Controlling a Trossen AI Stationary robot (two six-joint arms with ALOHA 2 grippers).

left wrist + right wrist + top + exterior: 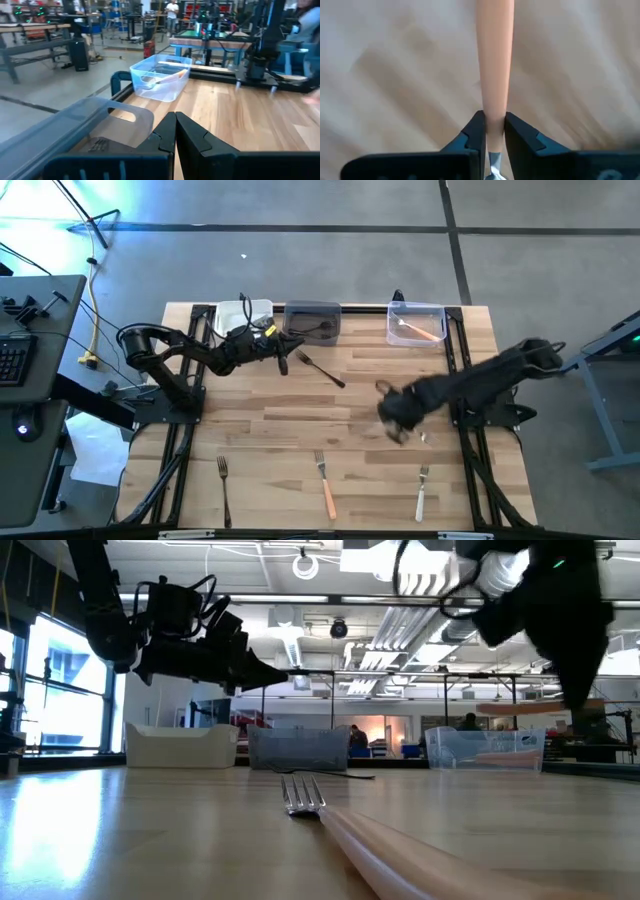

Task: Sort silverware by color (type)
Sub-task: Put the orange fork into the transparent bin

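My right gripper (pixel 393 423) is over the table's middle right, shut on an orange-handled fork (pixel 494 55). Its handle also shows in the low view (pixel 530 708), held above the table. My left gripper (pixel 285 360) is shut and empty near the grey bin (pixel 313 322); in its wrist view (pixel 175 135) the bin's rim lies just below it. A black fork (pixel 320 368) lies flat on the table beside it. Near the front edge lie a black fork (pixel 224 490), an orange-handled fork (pixel 325 485) and a white-handled fork (pixel 423 492). My right gripper pinches the fork between its two fingers at the orange handle's end (pixel 493 116), next to the metal neck (pixel 493 162). The fingers come from above and lie across the fork. The fork is lifted clear of the table, its handle about level.
Three bins stand along the far edge: a white one (pixel 243 318), the grey one, and a clear one (pixel 417 322) with orange-handled forks in it. The arms' black base frames run along both sides of the table. Bare wood lies across the table's middle.
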